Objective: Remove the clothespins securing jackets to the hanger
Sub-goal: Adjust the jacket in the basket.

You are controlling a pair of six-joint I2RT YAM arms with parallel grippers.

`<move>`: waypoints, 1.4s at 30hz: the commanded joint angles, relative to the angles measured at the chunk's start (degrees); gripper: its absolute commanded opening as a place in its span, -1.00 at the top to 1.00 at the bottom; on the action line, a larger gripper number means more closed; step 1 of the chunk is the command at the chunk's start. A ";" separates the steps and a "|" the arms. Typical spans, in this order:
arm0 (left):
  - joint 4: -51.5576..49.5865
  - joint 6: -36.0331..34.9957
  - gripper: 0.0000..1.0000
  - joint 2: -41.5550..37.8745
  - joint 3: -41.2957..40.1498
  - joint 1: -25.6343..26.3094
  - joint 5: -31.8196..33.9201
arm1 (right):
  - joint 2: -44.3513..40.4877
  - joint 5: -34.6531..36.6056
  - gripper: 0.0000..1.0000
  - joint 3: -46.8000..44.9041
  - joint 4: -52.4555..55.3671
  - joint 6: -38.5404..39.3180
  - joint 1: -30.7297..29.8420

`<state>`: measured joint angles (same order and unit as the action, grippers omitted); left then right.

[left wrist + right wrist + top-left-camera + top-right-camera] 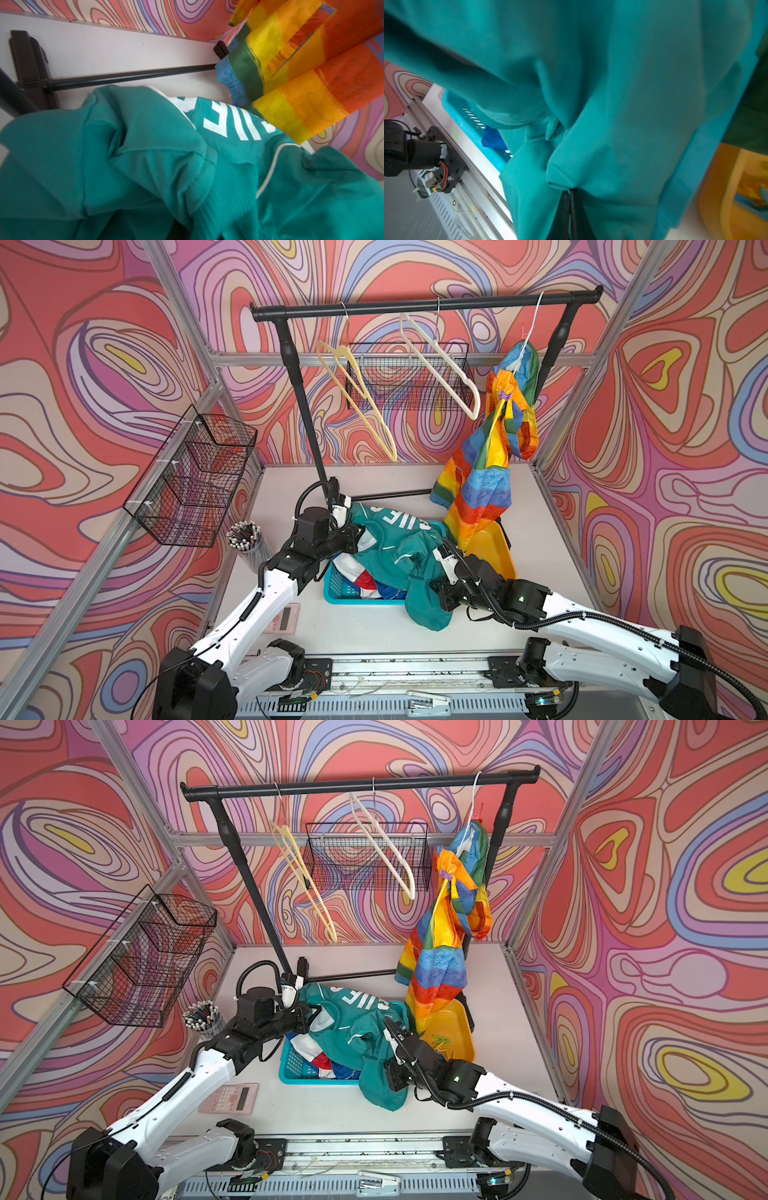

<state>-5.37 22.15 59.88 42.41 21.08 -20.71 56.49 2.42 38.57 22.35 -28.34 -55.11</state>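
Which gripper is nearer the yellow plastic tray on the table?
Right. The right gripper, shut on the teal zip jacket, is close beside the yellow plastic tray. The left gripper grips the same jacket on the far side of the blue plastic basket.

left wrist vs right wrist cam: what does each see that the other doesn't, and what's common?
Left wrist only: the rainbow jacket, the rack's black base bar lying on the table, and the white lettering on the teal jacket.
Right wrist only: the blue basket, the yellow tray, the rail along the table edge, and the right gripper, jaws shut on a fold of teal fabric.
Shared: the teal jacket, filling most of each picture.
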 commanded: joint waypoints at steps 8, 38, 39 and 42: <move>-1.08 6.30 1.00 -14.00 -0.90 14.73 3.37 | 11.23 0.87 1.00 9.25 -12.81 3.40 -0.20; 1.79 20.22 1.00 -4.24 -17.76 31.65 23.91 | 36.76 9.06 1.00 5.94 -32.58 5.01 8.54; 1.49 20.46 1.00 -3.84 -17.75 31.65 23.99 | 36.64 8.89 1.00 4.94 -32.99 4.63 8.49; 1.15 20.92 0.75 -3.45 -17.47 31.68 24.05 | 35.65 8.69 1.00 2.75 -33.99 4.26 8.57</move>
<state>-2.26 40.84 55.35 25.80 52.53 2.50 91.29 10.72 44.53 -15.05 -22.81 -46.89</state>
